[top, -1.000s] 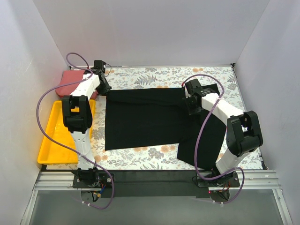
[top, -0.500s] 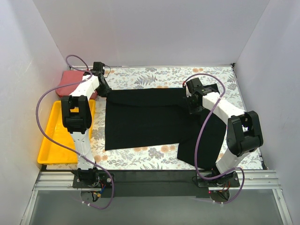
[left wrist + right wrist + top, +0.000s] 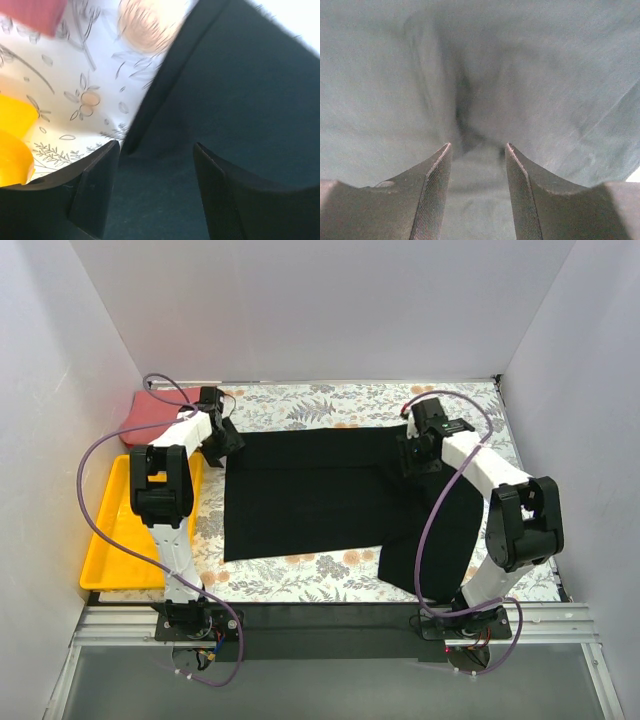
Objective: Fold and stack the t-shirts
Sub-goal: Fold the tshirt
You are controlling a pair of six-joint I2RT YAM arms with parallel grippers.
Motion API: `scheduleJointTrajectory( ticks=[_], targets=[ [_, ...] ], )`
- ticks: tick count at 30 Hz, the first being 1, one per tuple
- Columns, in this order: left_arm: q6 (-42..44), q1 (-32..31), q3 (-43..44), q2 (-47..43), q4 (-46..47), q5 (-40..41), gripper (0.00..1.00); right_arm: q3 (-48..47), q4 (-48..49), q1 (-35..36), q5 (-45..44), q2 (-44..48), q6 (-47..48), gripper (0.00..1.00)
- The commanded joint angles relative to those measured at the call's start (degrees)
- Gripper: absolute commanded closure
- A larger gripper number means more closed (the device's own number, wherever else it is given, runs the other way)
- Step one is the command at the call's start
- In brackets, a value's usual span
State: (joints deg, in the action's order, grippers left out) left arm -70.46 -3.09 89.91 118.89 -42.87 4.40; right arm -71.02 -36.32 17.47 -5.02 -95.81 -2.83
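Both your grippers are released and hold nothing. The left gripper (image 3: 222, 440) stands with its jaws apart over the far left corner of the black t-shirt (image 3: 320, 495). In the left wrist view the folded edge of the cloth runs between the two fingers, and I cannot tell if they touch it. The right gripper (image 3: 418, 455) is also parted, low over the far right part of the same shirt. In its wrist view a small pinched wrinkle of black cloth lies just ahead of the fingertips.

The black t-shirt lies spread in the middle of the floral cloth (image 3: 300, 405), as a wide dark rectangle. One longer part reaches toward the near right corner. The coral-red t-shirt (image 3: 160, 410) sits as a compact bundle in the far left corner, just beyond the yellow tray (image 3: 115, 540) and apart from the black one.

I judge that you are in the middle of folding the black shirt. One fold seems laid down, but the shirt is not compact yet, and nothing is stacked. For the next move, I think you should first close the right gripper on the cloth and pull it toward the far right. Then straighten the shirt's far edge, with the right gripper at its far right corner.
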Motion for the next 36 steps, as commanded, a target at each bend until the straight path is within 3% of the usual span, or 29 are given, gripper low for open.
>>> scheduleJointTrajectory(
  ticks=[1, 3, 6, 9, 19, 26, 30, 36],
  targets=[
    [-1.08, 0.28, 4.31, -6.04, 2.70, 0.26, 0.42, -5.26, 6.75, -6.56, 8.23, -0.69, -4.45, 0.47],
    [-1.35, 0.11, 4.22, -6.04, 5.76, -1.32, 0.45, -4.83, 10.89, -11.55, 10.72, -1.22, -8.31, 0.50],
    [-0.74, -0.51, 3.79, -4.73, 9.28, -2.03, 0.52, -4.21, 18.81, -16.84, 14.85, -3.94, -12.62, 0.61],
    [-0.12, -0.95, 3.61, -2.18, 11.84, -3.08, 0.53, -6.13, 23.29, -22.47, 18.89, -8.68, -15.27, 0.64],
    [0.06, -1.21, 4.48, 5.81, 15.36, -2.21, 0.57, -13.87, 30.51, -29.25, 25.23, -24.76, -17.29, 0.64],
    [-1.61, -1.13, 12.29, 14.85, 11.95, -0.36, 0.62, -18.18, 32.62, -35.13, 27.16, -33.64, -20.28, 0.63],
    [-2.84, -1.04, 20.72, 19.97, 9.21, 0.25, 0.63, -20.20, 32.89, -37.60, 27.78, -35.58, -21.60, 0.63],
    [-3.29, -1.04, 23.65, 21.39, 8.50, -0.44, 0.60, -19.59, 32.54, -38.74, 26.55, -33.13, -19.94, 0.62]
  ],
)
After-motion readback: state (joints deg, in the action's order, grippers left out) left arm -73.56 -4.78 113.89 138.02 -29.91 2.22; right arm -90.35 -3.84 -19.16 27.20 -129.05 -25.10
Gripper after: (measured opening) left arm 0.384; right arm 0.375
